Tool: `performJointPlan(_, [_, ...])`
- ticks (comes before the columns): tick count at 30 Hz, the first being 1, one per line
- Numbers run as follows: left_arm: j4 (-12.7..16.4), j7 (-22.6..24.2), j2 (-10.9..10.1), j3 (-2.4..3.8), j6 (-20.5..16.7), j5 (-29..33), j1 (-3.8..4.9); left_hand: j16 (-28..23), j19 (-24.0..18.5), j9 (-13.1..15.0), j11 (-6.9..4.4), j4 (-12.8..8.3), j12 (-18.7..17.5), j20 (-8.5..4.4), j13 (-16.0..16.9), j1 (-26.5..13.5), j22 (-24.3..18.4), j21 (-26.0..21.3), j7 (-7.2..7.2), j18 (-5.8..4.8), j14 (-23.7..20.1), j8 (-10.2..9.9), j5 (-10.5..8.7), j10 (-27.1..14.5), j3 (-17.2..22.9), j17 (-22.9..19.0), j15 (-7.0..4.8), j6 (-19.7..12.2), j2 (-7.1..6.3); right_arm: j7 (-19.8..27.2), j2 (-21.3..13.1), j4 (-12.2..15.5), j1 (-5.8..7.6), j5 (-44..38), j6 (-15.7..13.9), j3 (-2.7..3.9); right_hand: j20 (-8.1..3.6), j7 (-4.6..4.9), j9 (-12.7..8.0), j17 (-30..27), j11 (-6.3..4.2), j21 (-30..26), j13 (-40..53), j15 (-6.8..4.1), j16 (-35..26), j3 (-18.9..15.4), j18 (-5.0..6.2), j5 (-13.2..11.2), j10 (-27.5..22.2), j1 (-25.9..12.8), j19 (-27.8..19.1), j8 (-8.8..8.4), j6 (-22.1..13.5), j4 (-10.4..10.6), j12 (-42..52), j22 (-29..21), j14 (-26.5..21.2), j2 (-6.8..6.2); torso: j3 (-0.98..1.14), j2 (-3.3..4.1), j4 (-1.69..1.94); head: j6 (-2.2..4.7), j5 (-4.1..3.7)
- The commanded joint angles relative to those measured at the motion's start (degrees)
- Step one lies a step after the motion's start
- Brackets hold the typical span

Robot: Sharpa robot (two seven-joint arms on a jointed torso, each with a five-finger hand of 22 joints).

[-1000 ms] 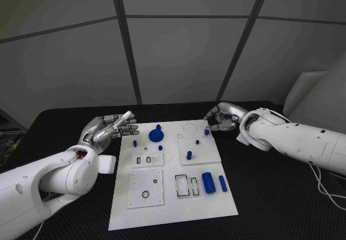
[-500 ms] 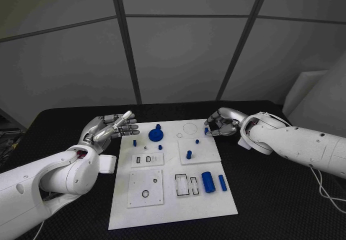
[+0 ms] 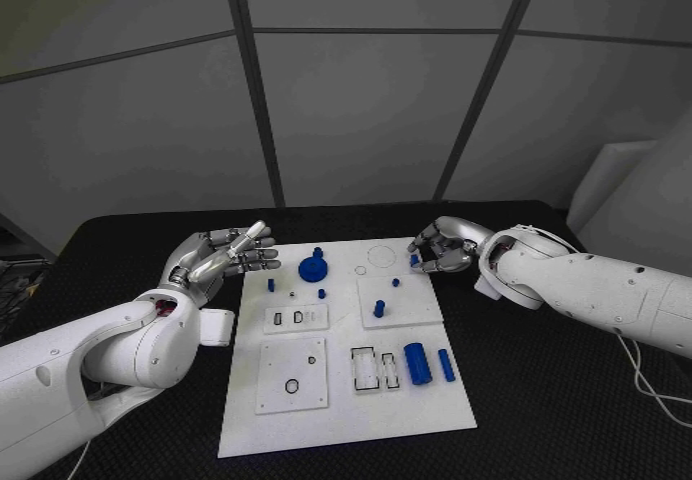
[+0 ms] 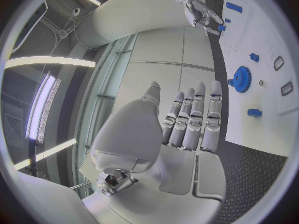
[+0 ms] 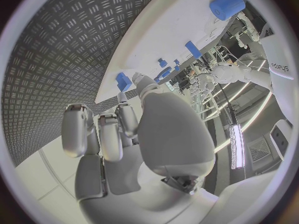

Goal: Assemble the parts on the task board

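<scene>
The white task board [image 3: 346,420] lies in the middle of the black table. A blue gear [image 3: 313,268] sits near its far edge, also seen as the gear [image 4: 239,77]. Several small blue pegs stand around it, one peg [image 3: 378,310] on a raised white square. A thick blue cylinder [image 3: 417,364] and a thin blue bar [image 3: 446,366] lie on the near right. My right hand [image 3: 441,250] is curled at the board's far right edge, thumb and finger around a small blue peg [image 3: 414,261], [image 5: 122,79]. My left hand [image 3: 224,256] hovers open off the far left corner.
Raised white plates with cut-outs sit on the board: one with small slots [image 3: 294,319], one with a ring hole [image 3: 291,375], and two rectangular slots [image 3: 375,370] beside the cylinder. Black textured table [image 3: 548,400] surrounds the board on every side.
My right hand has shifted slightly at the small blue peg at the far right edge, its fingers no further closed. The left hand has stayed still.
</scene>
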Motion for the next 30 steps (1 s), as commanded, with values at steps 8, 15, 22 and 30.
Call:
performJointPlan(8, [0.04,0.03,0.07,0.05,0.66,-0.16,0.04,-0.26,0.21,-0.09,-0.13,-0.01,-0.34,0.23,-0.05,0.06,-0.06,-0.22,-0.05,2.92,-0.15,-0.35,-0.30,-0.41,-0.27,0.08,0.06,0.14,0.48,0.26,0.85,-0.96,-0.12,0.22,1.16,0.02,0.18,-0.05,0.17,12.15,-0.01,-0.20,0.39,-0.01,-0.13,-0.31,-0.32,-0.09,0.26,0.37,-0.06,0.77,1.20,-0.22,0.48,0.50,5.37,1.38,-0.01,0.00,0.02,-0.18,0.08])
performJointPlan(15, [0.03,0.00,0.08,0.05,0.67,-0.16,0.04,-0.26,0.21,-0.09,-0.13,-0.01,-0.34,0.23,-0.05,0.06,-0.06,-0.22,-0.05,2.92,-0.15,-0.35,-0.30,-0.41,-0.27,0.08,0.06,0.14,0.48,0.09,1.20,-1.72,-0.17,0.22,1.38,0.02,0.14,-0.09,0.20,12.19,-0.06,-0.15,0.43,-0.05,-0.12,-0.27,-0.34,-0.17,0.29,0.57,0.01,0.95,1.52,-0.32,0.53,0.59,5.38,1.71,0.01,-0.03,-0.05,-0.23,0.11])
performJointPlan(22, [0.01,-0.03,0.10,0.05,0.69,-0.16,0.03,-0.26,0.21,-0.09,-0.13,-0.01,-0.34,0.23,-0.05,0.06,-0.06,-0.22,-0.05,2.92,-0.15,-0.35,-0.30,-0.41,-0.27,0.08,0.06,0.14,0.48,0.06,1.26,-2.16,-0.18,0.22,1.54,0.02,0.13,-0.11,0.21,12.23,-0.08,-0.12,0.48,-0.07,-0.10,-0.25,-0.35,-0.17,0.32,0.66,0.06,1.02,1.65,-0.37,0.57,0.66,5.39,1.81,0.03,-0.02,-0.03,-0.38,0.13])
performJointPlan(30, [0.02,-0.06,0.12,0.05,0.67,-0.16,0.01,-0.26,0.21,-0.09,-0.13,-0.01,-0.34,0.23,-0.05,0.06,-0.06,-0.22,-0.05,2.92,-0.15,-0.35,-0.30,-0.41,-0.27,0.08,0.06,0.14,0.48,0.14,1.27,-2.29,-0.18,0.25,1.56,0.02,0.08,-0.17,0.26,12.26,-0.13,-0.10,0.52,-0.12,-0.09,-0.23,-0.36,-0.17,0.36,0.75,0.10,1.25,2.05,-0.41,0.62,0.71,5.40,2.10,0.03,-0.04,-0.03,-0.42,0.16])
